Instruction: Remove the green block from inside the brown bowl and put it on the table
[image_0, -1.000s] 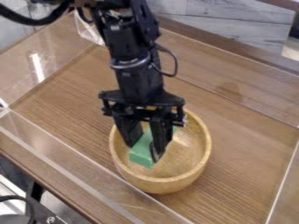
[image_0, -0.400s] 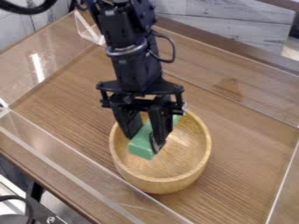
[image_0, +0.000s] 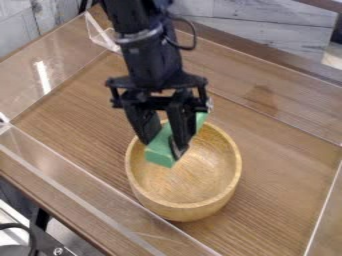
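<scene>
The green block (image_0: 162, 152) hangs tilted between the black fingers of my gripper (image_0: 164, 147), which is shut on it. It is lifted off the bottom of the brown bowl (image_0: 201, 192) and sits over the bowl's left inner side, about level with the rim. The round wooden bowl rests on the wood-grain table (image_0: 281, 120) near the front. My arm comes down from the top of the view and hides part of the bowl's back rim.
Clear acrylic walls (image_0: 54, 60) border the tabletop on the left, front and right. Bare table surface (image_0: 80, 120) lies to the left of the bowl and behind it to the right.
The gripper has risen with the green block in it, lifting the block from the bowl's floor up toward the rim and shifting slightly left. The bowl has stayed put.
</scene>
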